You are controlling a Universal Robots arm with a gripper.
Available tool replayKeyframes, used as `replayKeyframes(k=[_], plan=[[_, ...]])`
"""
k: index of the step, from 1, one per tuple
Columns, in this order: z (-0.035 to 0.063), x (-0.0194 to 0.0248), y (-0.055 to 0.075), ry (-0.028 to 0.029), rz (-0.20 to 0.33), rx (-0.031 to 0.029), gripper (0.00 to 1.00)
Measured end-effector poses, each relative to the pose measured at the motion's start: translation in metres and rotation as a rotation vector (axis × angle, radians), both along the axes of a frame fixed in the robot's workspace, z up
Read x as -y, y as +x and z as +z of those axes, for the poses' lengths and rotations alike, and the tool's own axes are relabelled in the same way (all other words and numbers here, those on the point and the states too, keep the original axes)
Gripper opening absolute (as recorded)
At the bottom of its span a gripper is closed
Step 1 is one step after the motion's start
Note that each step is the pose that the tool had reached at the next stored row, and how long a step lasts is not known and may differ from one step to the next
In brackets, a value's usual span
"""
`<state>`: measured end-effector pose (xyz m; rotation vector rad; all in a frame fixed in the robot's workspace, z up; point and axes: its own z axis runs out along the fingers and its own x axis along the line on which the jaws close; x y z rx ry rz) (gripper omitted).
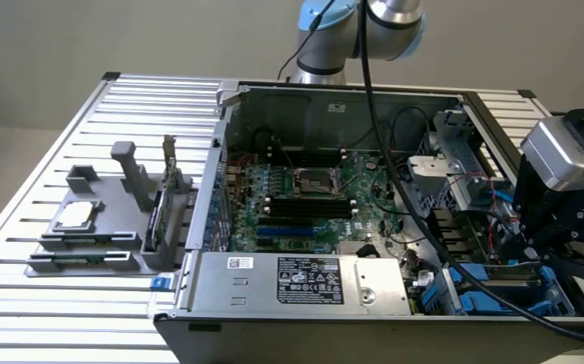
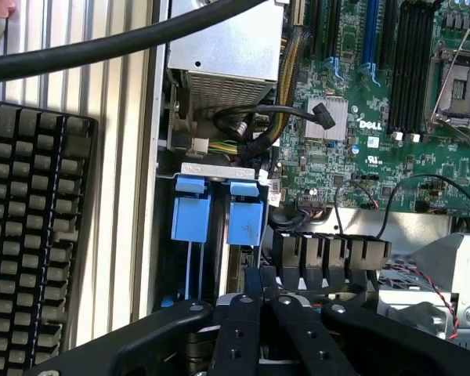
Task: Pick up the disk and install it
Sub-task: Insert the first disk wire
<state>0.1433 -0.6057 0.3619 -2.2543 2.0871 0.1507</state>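
Blue-railed, the disk (image 1: pixel 510 271) is sitting in the drive bay (image 2: pixel 219 170) at the exterior view's lower right, just below the gripper (image 2: pixel 264 288), which I'm seeing closed tight on nothing, the disk's long axis seemingly running away from it.

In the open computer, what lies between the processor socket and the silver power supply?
Black and blue slots on the motherboard, seen in the exterior view.

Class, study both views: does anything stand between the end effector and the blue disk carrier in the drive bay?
Nothing visible does. The shut end effector sits right by the blue disk carrier in the bay; the black cable runs well clear of that gap.
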Motion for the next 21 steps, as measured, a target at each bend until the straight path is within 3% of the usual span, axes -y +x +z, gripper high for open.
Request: replayKeyframes(k=[6,21], plan=[[-0.0001,0.0,0.0,0.0001,-0.008,-0.0001,0.11],[0.0071,0.0,0.0,0.0001,-0.17,0.0,0.11]])
